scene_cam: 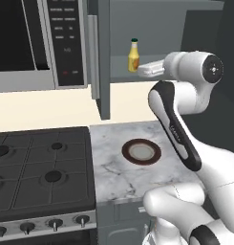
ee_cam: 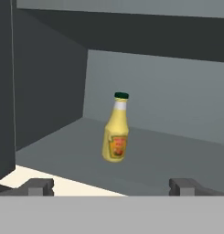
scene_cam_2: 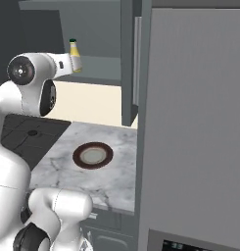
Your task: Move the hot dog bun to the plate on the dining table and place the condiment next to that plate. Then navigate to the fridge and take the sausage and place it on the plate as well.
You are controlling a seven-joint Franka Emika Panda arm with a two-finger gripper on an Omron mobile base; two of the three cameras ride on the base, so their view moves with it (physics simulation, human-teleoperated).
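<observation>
Condiment bottle [ee_cam: 116, 133] (yellow, dark green cap, red-orange label) stands upright on grey shelf [ee_cam: 63, 151] inside open upper cabinet, clear of walls. Gripper [ee_cam: 112, 185] raised to shelf height, aimed at bottle, short of it; fingertips [ee_cam: 40, 185] spread wide apart, nothing between them. Plate [scene_cam: 141, 151] with brown rim sits on marble counter [scene_cam: 113, 172] below, right of stove [scene_cam: 42, 167]. Microwave [scene_cam: 39, 43] hangs left of cabinet.

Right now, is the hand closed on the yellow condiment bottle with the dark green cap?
No: the yellow condiment bottle with the dark green cap stands free on the grey cabinet shelf, beyond the open hand.
</observation>
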